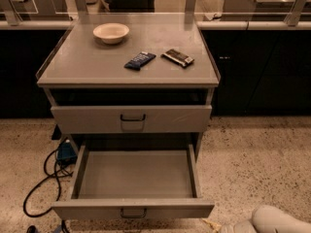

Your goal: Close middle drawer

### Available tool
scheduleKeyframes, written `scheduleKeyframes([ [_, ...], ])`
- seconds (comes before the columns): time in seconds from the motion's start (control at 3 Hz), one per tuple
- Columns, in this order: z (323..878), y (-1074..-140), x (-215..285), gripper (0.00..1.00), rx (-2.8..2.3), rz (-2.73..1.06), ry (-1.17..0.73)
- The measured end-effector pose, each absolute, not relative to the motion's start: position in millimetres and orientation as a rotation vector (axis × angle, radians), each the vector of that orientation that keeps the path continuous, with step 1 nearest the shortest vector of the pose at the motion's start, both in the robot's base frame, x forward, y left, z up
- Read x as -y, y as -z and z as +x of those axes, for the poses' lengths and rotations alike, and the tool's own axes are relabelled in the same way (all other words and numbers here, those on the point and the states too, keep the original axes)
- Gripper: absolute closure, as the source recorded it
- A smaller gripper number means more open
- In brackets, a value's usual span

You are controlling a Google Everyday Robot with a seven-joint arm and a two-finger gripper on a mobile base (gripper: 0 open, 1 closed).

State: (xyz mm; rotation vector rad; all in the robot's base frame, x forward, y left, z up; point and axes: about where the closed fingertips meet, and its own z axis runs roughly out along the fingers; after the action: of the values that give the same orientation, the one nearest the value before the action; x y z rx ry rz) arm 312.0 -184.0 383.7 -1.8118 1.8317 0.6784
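The middle drawer (133,208) is pulled far out of the grey cabinet, low in the camera view. It is wide and shallow, with a low front panel and a small dark bail handle (133,212) at its centre. Its inside is bare. My gripper (213,224) is at the bottom edge, just below and right of the drawer's front right corner. Only its tip shows, ahead of the pale arm (277,221). It does not visibly touch the drawer.
Above is a shut drawer with a taller front (131,119). The cabinet top (87,67) carries a white bowl (111,32), a dark blue packet (140,60) and a brown packet (178,57). Black cables (41,183) lie on the speckled floor at left.
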Motion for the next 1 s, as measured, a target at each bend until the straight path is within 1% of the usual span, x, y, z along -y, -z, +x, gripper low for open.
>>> scheduleKeyframes([
  [0.33, 326.5, -358.9, 176.6, 0.0, -1.799, -1.755, -0.749],
  [0.67, 360.4, -353.2, 173.5, 0.0, -1.744, -1.683, -0.774],
  [1.0, 400.2, -357.0, 176.3, 0.0, -1.759, -1.595, -0.742],
])
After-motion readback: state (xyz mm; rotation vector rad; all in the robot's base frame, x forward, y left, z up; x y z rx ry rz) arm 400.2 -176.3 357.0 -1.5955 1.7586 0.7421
